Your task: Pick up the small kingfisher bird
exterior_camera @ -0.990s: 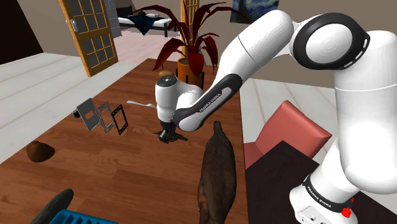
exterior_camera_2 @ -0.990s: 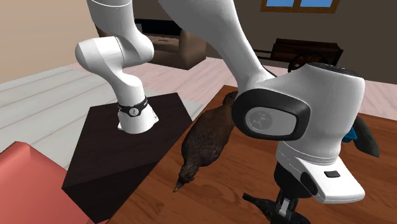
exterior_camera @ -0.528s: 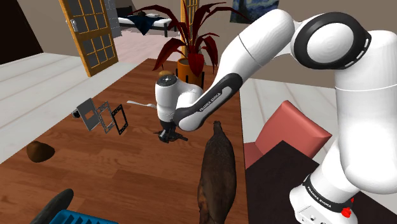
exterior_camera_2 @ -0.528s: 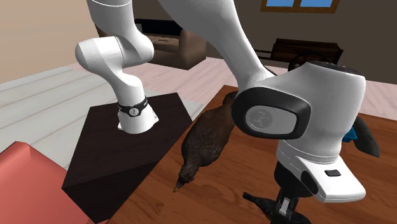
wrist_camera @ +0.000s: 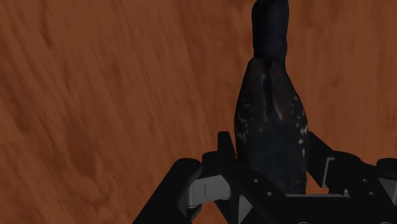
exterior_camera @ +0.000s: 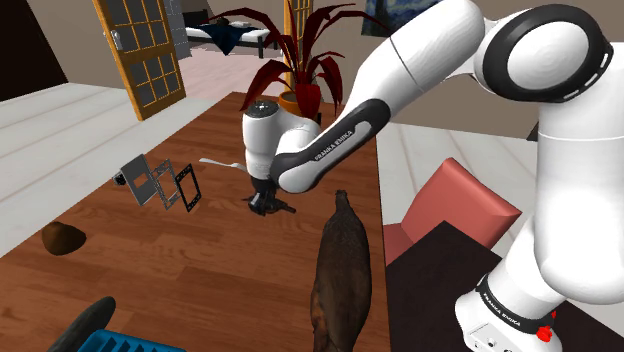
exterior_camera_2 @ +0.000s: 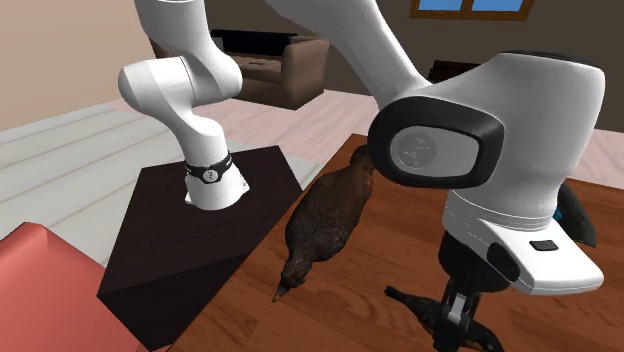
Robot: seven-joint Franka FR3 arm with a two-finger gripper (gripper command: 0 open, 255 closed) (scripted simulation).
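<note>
The small kingfisher bird (wrist_camera: pixel 270 114) is dark, almost black, with pale flecks and a long tail pointing away from the hand. My gripper (wrist_camera: pixel 270 158) is shut on its body, one black finger on each side. In the shoulder view the gripper (exterior_camera: pixel 265 204) holds the bird (exterior_camera: pixel 284 210) just above the wooden table (exterior_camera: pixel 210 260), near its middle. From the second exterior view the bird (exterior_camera_2: pixel 412 304) sticks out sideways from the gripper (exterior_camera_2: pixel 458 320), a little off the tabletop.
A large brown bird figure (exterior_camera: pixel 340 265) lies close beside the gripper, toward the stand. Picture frames (exterior_camera: pixel 160 183), a white utensil (exterior_camera: pixel 215 161) and a brown lump (exterior_camera: pixel 62 238) lie toward the shoulder view's left. A potted red plant (exterior_camera: pixel 300 95) stands at the far edge.
The hand has risen a little and tilted, carrying the small bird up off the table with it. The fingers have stayed shut on the bird.
</note>
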